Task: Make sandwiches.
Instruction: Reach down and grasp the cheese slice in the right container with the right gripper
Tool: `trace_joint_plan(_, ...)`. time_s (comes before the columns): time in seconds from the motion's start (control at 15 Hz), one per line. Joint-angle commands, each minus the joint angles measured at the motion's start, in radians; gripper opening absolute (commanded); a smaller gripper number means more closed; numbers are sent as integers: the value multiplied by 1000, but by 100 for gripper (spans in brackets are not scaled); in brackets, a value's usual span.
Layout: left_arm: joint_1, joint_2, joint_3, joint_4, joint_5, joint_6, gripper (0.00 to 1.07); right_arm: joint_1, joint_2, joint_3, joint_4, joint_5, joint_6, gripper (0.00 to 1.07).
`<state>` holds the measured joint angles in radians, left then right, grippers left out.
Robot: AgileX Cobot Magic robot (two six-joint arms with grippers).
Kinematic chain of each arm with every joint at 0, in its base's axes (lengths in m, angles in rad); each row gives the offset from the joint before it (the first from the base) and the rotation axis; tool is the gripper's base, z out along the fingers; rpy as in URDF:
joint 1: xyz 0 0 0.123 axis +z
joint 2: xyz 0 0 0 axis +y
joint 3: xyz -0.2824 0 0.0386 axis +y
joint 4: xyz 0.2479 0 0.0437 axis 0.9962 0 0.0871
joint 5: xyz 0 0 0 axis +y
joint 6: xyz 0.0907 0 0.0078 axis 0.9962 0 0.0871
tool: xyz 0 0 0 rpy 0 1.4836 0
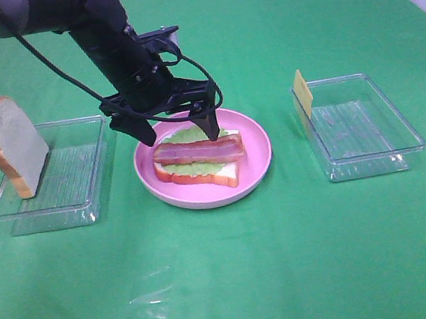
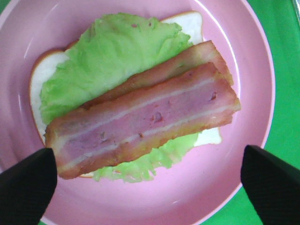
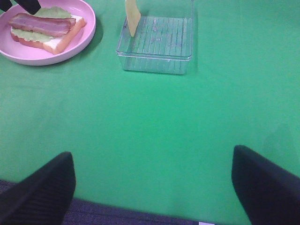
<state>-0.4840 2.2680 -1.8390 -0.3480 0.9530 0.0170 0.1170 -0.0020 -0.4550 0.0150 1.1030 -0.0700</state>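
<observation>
Jaws on the left gripper [image 1: 181,136] stand wide apart and empty, hanging just over the bacon [image 1: 198,151] at the centre of the high view, one tip at each side of the strips; whether the right-hand tip touches the food I cannot tell. The right gripper [image 3: 154,187] is likewise spread with nothing between its fingers, above bare green cloth [image 3: 154,117] and well apart from everything. The sandwich [image 1: 198,163] sits part-built on the pink plate [image 1: 260,165], mid-frame: a bread slice [image 1: 223,176] at the bottom, lettuce [image 1: 185,135] on it, bacon across the top. By my reading two layers are left. The cheese [image 1: 302,92] stands on edge at the left wall of the right tray [image 1: 366,137], right of frame. The second slice [image 1: 10,141] leans upright at the left end of the left tray [image 1: 76,184], left of frame. Cheese likely comes next, then the closing slice, so the job looks a little past halfway.
</observation>
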Motion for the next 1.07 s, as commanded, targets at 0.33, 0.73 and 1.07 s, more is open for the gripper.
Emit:
trace_joint_plan(0.33, -1, -112, -5, 132, 74, -50, 101, 1, -34, -2, 4, -2, -8, 87)
trace_joint_plan(0.73, 95, -299, -2, 313, 368, -85, 101, 1, -34, -2, 4, -2, -8, 87)
trace_joint_plan(1.07, 240, -571, 177, 313, 364, -57, 101, 1, -34, -2, 4, -2, -8, 87)
